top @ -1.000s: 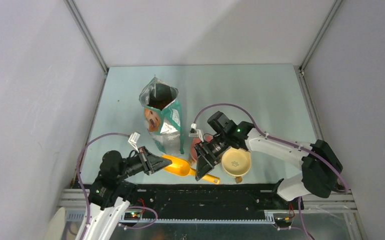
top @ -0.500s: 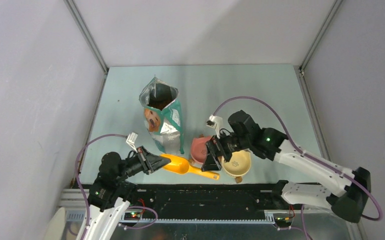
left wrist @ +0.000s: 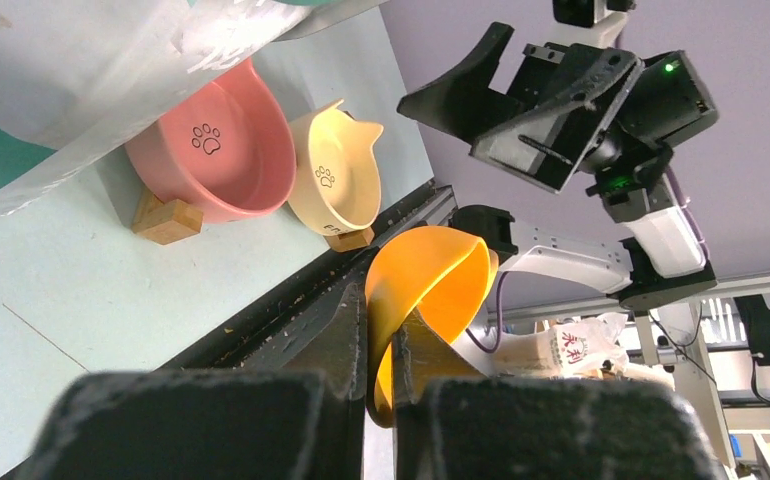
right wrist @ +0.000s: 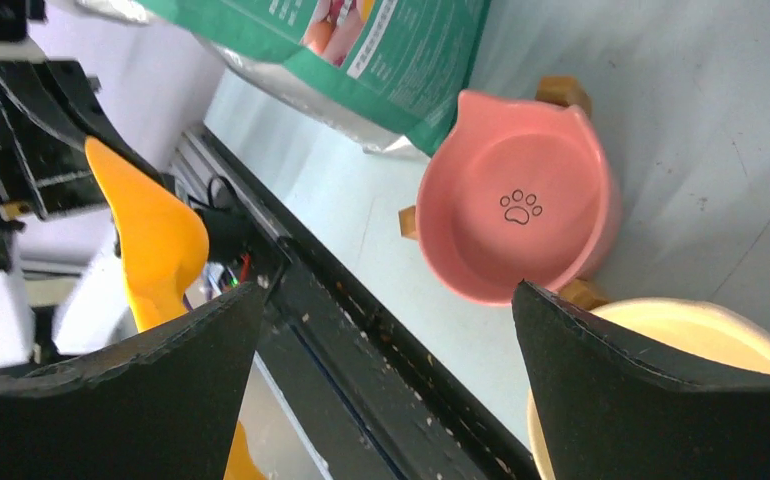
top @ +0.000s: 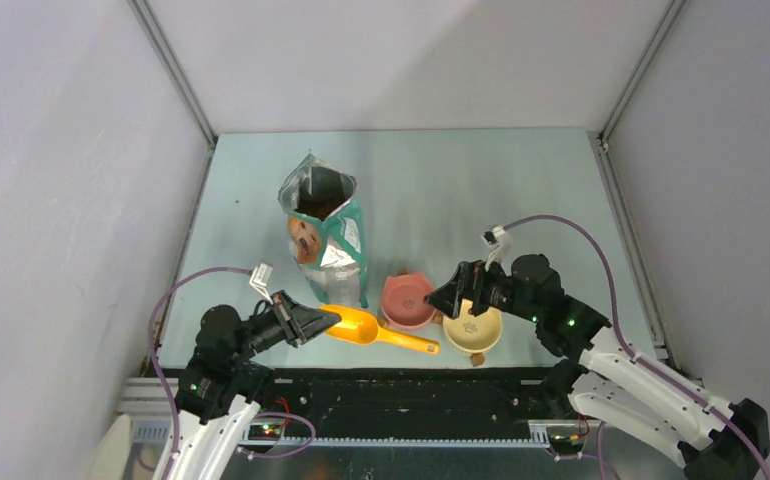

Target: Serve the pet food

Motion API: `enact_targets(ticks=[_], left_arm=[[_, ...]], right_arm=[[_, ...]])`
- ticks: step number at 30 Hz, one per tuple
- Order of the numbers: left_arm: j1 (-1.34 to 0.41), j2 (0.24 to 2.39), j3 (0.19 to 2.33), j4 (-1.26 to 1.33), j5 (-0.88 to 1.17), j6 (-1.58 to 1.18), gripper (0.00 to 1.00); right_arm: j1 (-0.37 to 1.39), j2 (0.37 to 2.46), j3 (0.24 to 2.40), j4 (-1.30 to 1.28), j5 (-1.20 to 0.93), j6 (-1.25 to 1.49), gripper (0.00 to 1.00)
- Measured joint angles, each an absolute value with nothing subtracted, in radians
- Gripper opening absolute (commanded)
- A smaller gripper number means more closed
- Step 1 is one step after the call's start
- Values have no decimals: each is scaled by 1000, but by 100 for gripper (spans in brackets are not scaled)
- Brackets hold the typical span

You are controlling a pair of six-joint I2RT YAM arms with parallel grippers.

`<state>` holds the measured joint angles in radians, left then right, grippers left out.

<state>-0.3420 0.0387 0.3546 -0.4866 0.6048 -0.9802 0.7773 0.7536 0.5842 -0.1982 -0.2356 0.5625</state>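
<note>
The green-white foil bag [top: 325, 240] with the golden dog stands open at the left centre. Its mouth is dark inside, and I cannot make out kibble there. My left gripper [top: 327, 322] is shut on the rim of the orange scoop [top: 363, 329], which is held well above the table with its handle pointing right. In the left wrist view the scoop [left wrist: 429, 285] is pinched between my fingers [left wrist: 381, 345] and looks empty. My right gripper [top: 453, 296] is open and empty, hovering between the pink bowl [top: 407, 300] and the yellow bowl [top: 473, 326]. Both bowls are empty.
The right wrist view shows the pink bowl [right wrist: 516, 215], the yellow bowl's rim [right wrist: 661, 335], the bag [right wrist: 381, 60] and the scoop [right wrist: 151, 240]. The bowls rest on small wooden blocks [left wrist: 168, 220]. A black rail [top: 401, 385] runs along the table's near edge.
My right gripper has pulled away from the scoop handle, moving right and back to hover over the bowls. The left gripper still holds the scoop in nearly the same place.
</note>
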Motion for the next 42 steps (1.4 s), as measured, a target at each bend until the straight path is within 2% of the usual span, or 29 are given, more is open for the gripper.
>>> enact_targets(ticks=[10,17,23,32,42], left_arm=[[-342,23,355,-487,579,-994,0],[-342,12,355,-484,550,-1006,0],[-342,12,357,-526,475,-1018,0],[-343,12,359,-568,394,-1061,0],[-343,13,363,-556,391,-1103,0]], right_arm=[[752,693,490,5,-298,734,100],[921,689,357,220,-144,867,100],[1013,728,340,328,-36,927,100],[1046,708,278,449,74,1021,100],[1046,743,266,495,77,1040,98]])
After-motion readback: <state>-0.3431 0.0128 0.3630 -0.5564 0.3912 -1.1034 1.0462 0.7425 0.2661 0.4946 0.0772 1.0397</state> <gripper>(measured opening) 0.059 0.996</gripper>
